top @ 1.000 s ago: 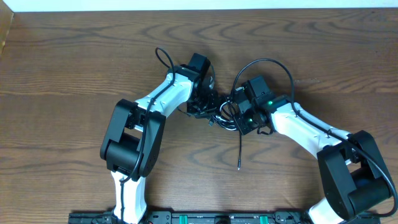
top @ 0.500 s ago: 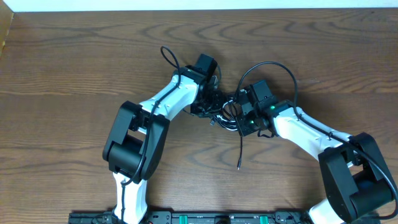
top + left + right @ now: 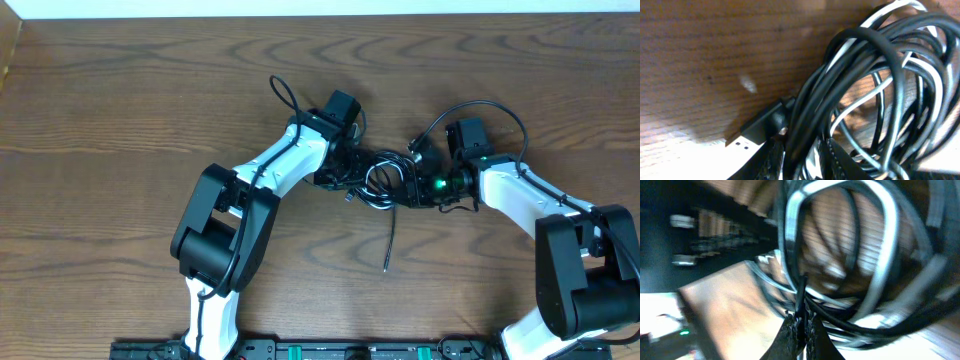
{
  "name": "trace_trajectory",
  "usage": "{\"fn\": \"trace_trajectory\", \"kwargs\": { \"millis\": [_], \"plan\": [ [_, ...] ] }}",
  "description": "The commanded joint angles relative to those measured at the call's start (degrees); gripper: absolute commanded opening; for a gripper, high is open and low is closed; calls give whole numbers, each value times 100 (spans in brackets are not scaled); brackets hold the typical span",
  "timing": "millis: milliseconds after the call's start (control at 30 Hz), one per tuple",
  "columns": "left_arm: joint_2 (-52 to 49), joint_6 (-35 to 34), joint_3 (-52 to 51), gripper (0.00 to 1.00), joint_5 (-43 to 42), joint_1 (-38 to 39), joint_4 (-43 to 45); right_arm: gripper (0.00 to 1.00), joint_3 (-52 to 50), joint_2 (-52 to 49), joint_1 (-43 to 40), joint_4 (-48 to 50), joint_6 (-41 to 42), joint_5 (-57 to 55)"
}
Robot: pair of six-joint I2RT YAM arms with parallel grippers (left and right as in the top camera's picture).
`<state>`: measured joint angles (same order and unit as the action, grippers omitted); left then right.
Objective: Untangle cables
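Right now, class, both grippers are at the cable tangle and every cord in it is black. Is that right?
No. The left gripper and right gripper are at the cable tangle, but the left wrist view shows a white cord among the black ones.

No text or number is readable in any view. The cables and wooden table bear no legible marks.

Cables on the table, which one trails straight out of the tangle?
The black cable running straight out of the tangle; the others are coiled.
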<state>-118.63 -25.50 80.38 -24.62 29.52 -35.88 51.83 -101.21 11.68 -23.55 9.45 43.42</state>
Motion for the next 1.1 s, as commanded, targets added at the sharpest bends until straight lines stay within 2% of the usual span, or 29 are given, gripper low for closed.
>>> {"fn": "trace_trajectory", "kwargs": {
  "millis": [0, 133, 400, 500, 600, 667, 800, 967, 1067],
  "plan": [
    [-162, -7, -35, 30, 179, -17, -2, 1, 2, -17, -13, 289, 398, 1305],
    [-162, -7, -35, 29, 219, -17, 4, 1, 2, -17, -13, 785, 903, 1729],
    [-162, -7, -35, 29, 286, -17, -4, 1, 2, -17, -116, 1403, 1305, 2227],
    [-162, -9, -35, 29, 284, -17, -28, 1, 0, -17, -162, 1303, 1294, 1617],
    [-162, -7, -35, 29, 286, -17, -48, 16, 0, -17, -74, 1163, 1141, 979],
    [-162, -9, -35, 29, 286, -17, -44, 21, 0, -17, 11, 1027, 979, 455],
    [-162, -7, -35, 29, 286, -17, -48, 23, 2, -17, 297, 778, 645, -758],
    [-162, -7, -35, 29, 286, -17, -48, 23, 109, -17, 629, 686, 192, -905],
    [-162, -7, -35, 29, 284, -17, -52, 24, 275, -17, 691, 297, -94, -1156]
  ]
}}
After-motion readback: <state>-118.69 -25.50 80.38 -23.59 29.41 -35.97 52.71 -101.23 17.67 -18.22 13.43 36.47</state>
